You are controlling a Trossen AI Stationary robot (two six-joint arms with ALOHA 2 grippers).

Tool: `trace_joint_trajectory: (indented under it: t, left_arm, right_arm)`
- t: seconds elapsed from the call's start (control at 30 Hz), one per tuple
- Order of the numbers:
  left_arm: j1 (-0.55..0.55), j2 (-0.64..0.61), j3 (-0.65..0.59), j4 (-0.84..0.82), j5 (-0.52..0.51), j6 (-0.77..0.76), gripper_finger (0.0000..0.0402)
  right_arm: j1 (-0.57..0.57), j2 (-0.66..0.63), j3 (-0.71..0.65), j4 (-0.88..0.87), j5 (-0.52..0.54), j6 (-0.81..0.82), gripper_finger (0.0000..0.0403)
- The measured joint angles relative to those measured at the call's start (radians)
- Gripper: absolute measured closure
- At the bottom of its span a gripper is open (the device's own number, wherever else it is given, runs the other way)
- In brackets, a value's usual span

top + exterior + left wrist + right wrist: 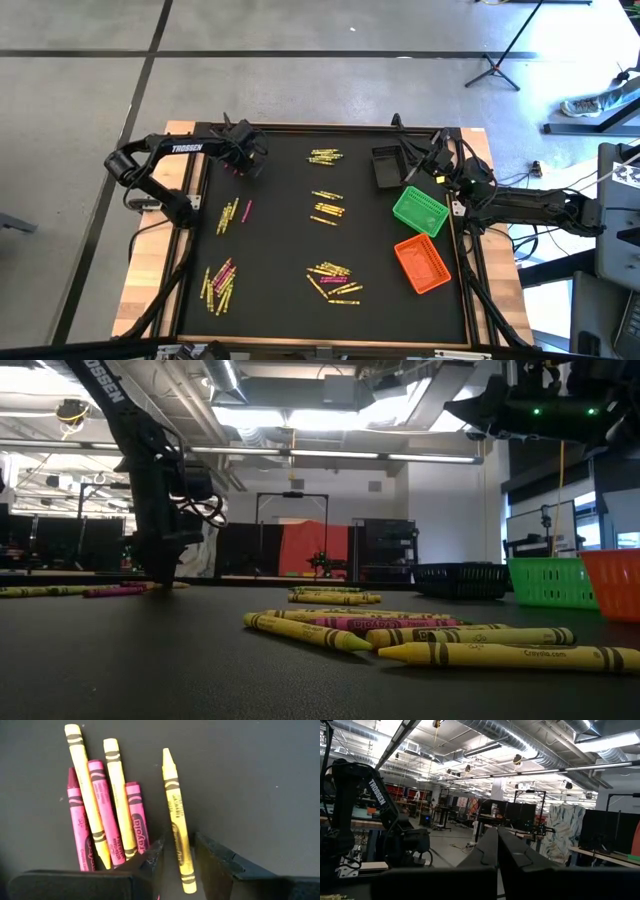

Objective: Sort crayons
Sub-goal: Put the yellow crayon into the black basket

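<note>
Crayons lie in loose groups on the black mat: yellow ones (325,156) at the far middle, more (327,203) in the centre, a mixed heap (335,280) near the front, and yellow and pink ones (220,285) at the near left. My left gripper (243,168) points down at the far left, open. Its two fingers stand on either side of one yellow crayon (177,830) that lies flat on the mat; I see no touch. Beside it lie pink and yellow crayons (105,805). My right gripper (497,850) is shut and empty, raised above the table's right side.
Three small bins stand along the right side: black (386,167) at the far end, green (420,210) in the middle, orange (422,263) nearer the front. A raised black rim (190,250) frames the mat. Bare mat lies between the crayon groups.
</note>
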Motion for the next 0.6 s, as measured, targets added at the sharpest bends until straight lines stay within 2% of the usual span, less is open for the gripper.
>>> trace_joint_trajectory:
  t: [0.17,0.43,0.6]
  left_arm:
    - [-0.011,0.001,-0.001,0.002,-0.004,0.014,0.0321]
    - [-0.057,0.002,-0.003,0.048,-0.028,0.055,0.0392]
    - [-0.088,-0.018,-0.007,0.052,-0.070,0.061,0.0393]
  right_arm:
    - [0.000,0.000,0.000,0.005,0.000,0.000,0.0400]
    - [0.000,0.000,0.000,-0.007,-0.001,0.060,0.0400]
    - [0.000,0.000,0.000,-0.041,0.016,0.056,0.0399]
